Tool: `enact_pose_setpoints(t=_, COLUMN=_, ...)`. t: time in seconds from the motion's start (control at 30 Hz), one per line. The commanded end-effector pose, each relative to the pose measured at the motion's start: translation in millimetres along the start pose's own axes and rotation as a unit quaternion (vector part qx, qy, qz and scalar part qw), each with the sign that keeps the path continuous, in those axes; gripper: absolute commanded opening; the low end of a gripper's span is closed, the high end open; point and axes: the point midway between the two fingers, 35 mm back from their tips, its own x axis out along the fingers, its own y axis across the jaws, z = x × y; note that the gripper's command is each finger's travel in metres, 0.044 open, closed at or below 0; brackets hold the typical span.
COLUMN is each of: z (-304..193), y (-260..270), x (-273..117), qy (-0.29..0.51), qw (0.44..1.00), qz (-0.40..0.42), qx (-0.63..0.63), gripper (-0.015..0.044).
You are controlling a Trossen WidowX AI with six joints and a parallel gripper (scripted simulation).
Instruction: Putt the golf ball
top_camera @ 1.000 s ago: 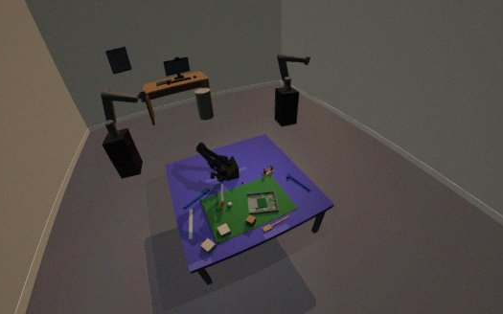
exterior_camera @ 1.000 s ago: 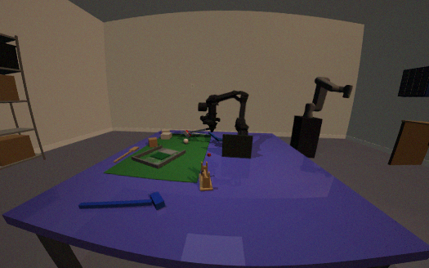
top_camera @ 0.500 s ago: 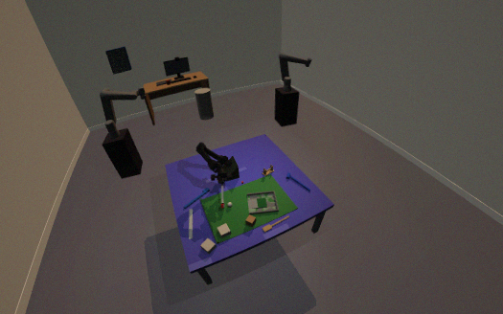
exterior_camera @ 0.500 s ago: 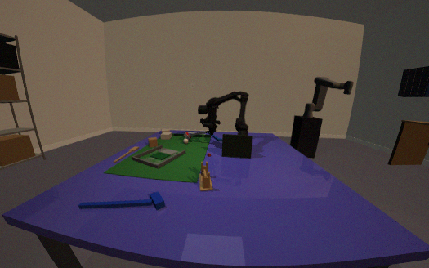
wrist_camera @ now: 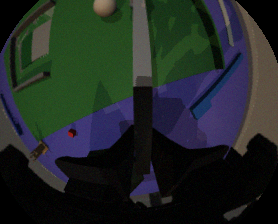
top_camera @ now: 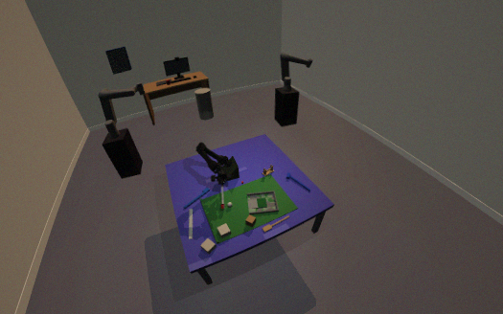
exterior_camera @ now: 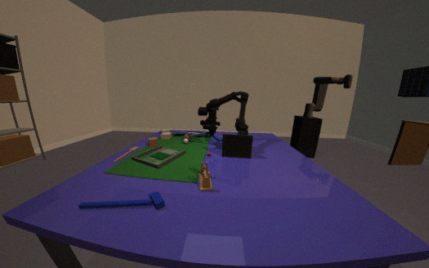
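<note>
My arm (exterior_camera: 225, 104) rises from its black base, elbow high, forearm reaching out and bending down over the near edge of the green mat (top_camera: 240, 211). I can read no writing or labels anywhere. The jaws (top_camera: 221, 180) are nearly pressed together, pinching the dark grip of the red putter (wrist_camera: 140, 50). In the wrist view its pale shaft runs straight to twelve o'clock, red head at the far tip out of view past the top edge. The golf ball (wrist_camera: 105, 4) sits on the mat at eleven o'clock, just beside the head, apart from it. The raised green (top_camera: 262, 202) lies at three o'clock of the ball in the top view, on the green mat.
</note>
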Motion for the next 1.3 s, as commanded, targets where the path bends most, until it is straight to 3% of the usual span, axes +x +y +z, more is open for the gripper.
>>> enact_pose_setpoints(t=0.0, z=0, y=0, x=0, qy=0.0, qw=1.0, qz=0.0, qx=0.001, gripper=0.0)
enact_pose_setpoints(t=0.37, z=1, y=-31, x=2, qy=-0.004, qw=1.0, qz=-0.003, qx=0.001, gripper=0.0)
enact_pose_setpoints(t=0.63, z=1, y=-26, x=3, qy=0.0, qw=1.0, qz=-0.001, qx=-0.002, gripper=0.0)
enact_pose_setpoints(t=0.97, z=2, y=99, x=2, qy=-0.003, qw=1.0, qz=0.002, qx=0.001, gripper=0.0)
enact_pose_setpoints(t=1.27, z=1, y=108, x=-15, qy=-0.003, qw=1.0, qz=0.001, qx=0.001, gripper=0.0)
